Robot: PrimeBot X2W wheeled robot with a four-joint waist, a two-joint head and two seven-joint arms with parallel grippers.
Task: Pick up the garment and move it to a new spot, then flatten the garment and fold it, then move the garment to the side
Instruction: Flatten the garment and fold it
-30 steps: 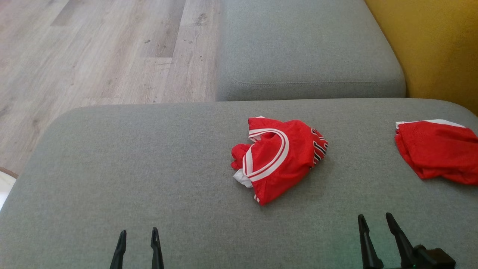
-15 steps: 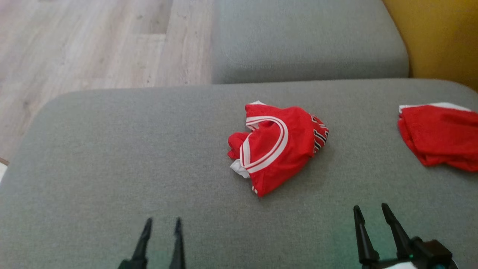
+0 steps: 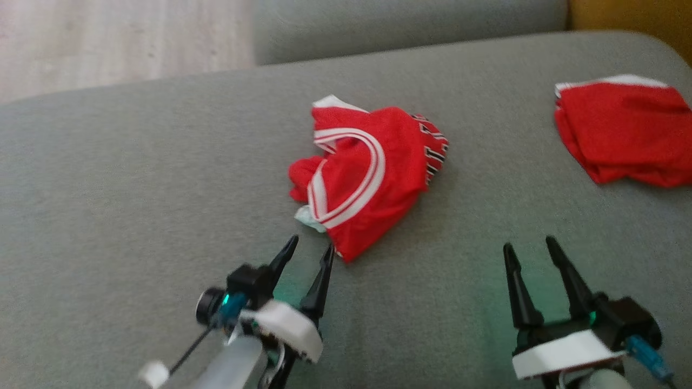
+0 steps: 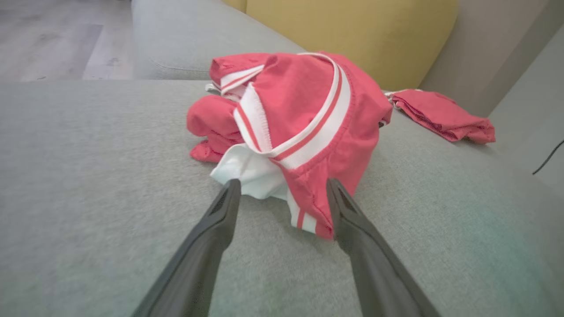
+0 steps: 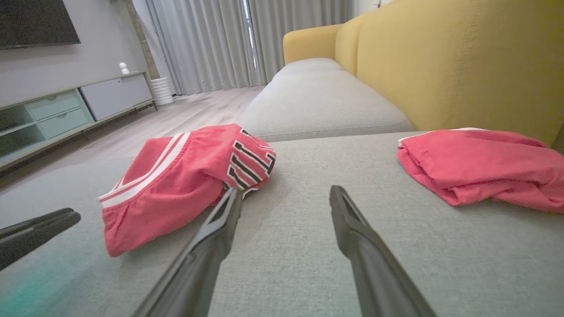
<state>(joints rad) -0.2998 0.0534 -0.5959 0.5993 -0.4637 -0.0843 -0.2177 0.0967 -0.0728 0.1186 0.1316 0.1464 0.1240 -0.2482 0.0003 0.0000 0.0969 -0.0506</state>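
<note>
Two red garments lie on the grey sofa seat [image 3: 135, 189] in the head view: the crumpled garment [image 3: 367, 178] at centre, a folded garment [image 3: 621, 129] at right. The left fingers [image 3: 323, 270] are spread wide just beside its hem; the right fingers [image 3: 513, 281] are wide and empty. Left wrist view: the hem lies between the tips. Right wrist view: the crumpled garment sits left of the tips.

A folded red cloth [image 3: 621, 135] lies on the grey sofa [image 3: 135, 189], yellow backrest [image 5: 462, 57] behind.

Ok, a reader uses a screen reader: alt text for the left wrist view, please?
The open left gripper, its two dark fingers apart, points at the near hem of a crumpled red jersey with white striped trim on a grey fabric sofa cushion. A folded red garment lies farther back on the right, before a yellow backrest.
</note>
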